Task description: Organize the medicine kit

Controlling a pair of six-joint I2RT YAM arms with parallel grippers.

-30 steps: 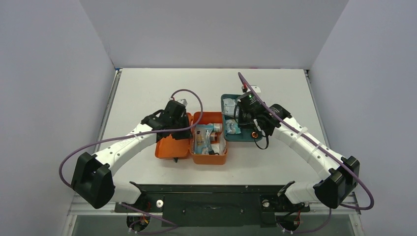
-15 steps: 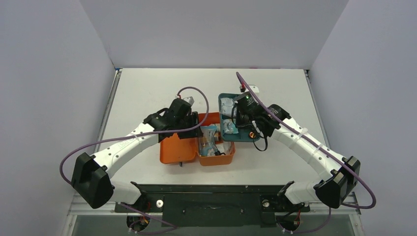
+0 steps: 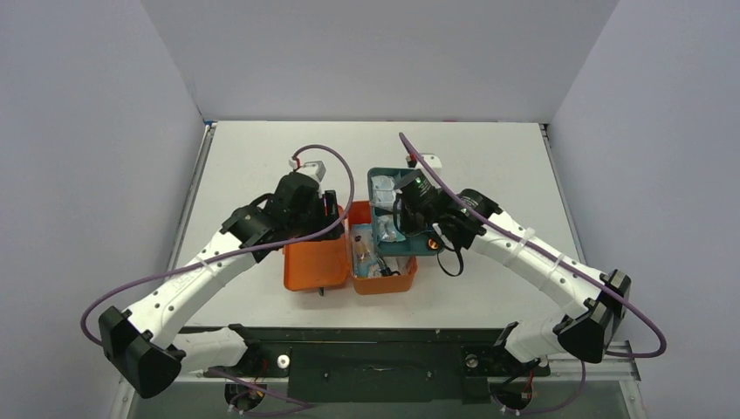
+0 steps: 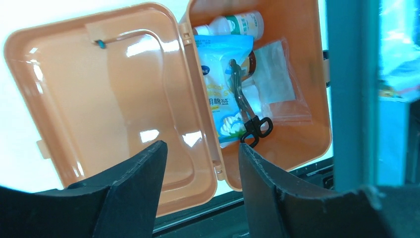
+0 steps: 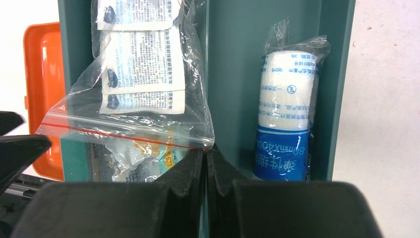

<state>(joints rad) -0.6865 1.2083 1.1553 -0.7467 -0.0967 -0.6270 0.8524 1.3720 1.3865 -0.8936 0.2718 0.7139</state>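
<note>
The orange medicine kit (image 3: 314, 262) lies open, its lid (image 4: 99, 99) flat on the left and its base (image 3: 384, 278) on the right. In the base are black scissors (image 4: 247, 111), a blue-and-white packet (image 4: 218, 64) and a small bottle (image 4: 235, 22). My left gripper (image 4: 202, 146) hangs open above the hinge with nothing between its fingers. My right gripper (image 5: 205, 151) is shut on the middle divider of a teal divided tray (image 5: 233, 59), which overlaps the base's far right corner (image 3: 377, 179). The tray holds a zip bag of sachets (image 5: 138, 64) and a wrapped bandage roll (image 5: 287, 114).
The black mounting rail (image 3: 375, 349) runs along the table's near edge just in front of the kit. Grey walls enclose the table on the left, back and right. Purple cables loop over both arms.
The kit slid a little to the right, then my left gripper opened and drew back from it. My right gripper carried the teal tray left, partly over the kit's base.
</note>
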